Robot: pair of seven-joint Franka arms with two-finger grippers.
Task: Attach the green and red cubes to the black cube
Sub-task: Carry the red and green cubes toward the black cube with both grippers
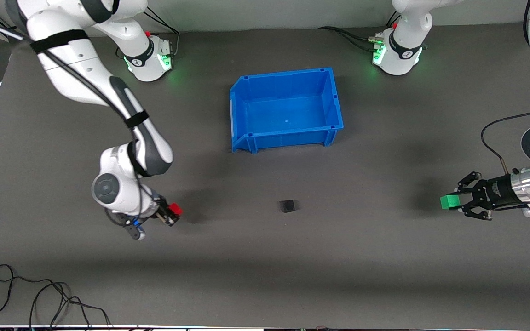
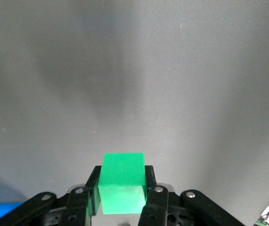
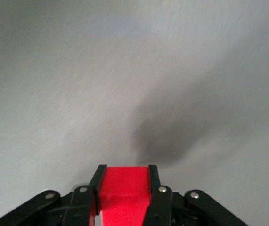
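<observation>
Centrally, w/ ref. to the grey bench [image 1: 265,257]: black cube [image 1: 287,206] resting alone on the mat, nearer to the front camera than the blue bin [image 1: 286,108], roughly between the two hands and well apart from both.

Left hand [image 1: 454,202] [image 2: 122,190]: raised over the bench toward the left arm's end, turned sideways, fingers [image 2: 150,181] closed narrow on the green cube [image 1: 449,202] [image 2: 122,182]. Cube gripped on two opposing faces, protruding past the fingertips; shadow cast on the mat just beside it. Sliver of blue seen at the edge of the left wrist view, nothing else on the mat under the cube.

Right hand [image 1: 171,213] [image 3: 124,190]: held low over the bench toward the right arm's end, fingers [image 3: 153,181] closed narrow on the red cube [image 1: 175,209] [image 3: 124,197]. Cube clamped between both pads, only top and front faces visible in the right wrist view; dark shadow on the mat ahead of it. Contact w/ bench: none.

Bin: open-topped, standing approx. mid-bench between the arm bases and the black cube. Loose black cable [image 1: 39,294] lying at the bench edge nearest the front camera, toward the right arm's end.
</observation>
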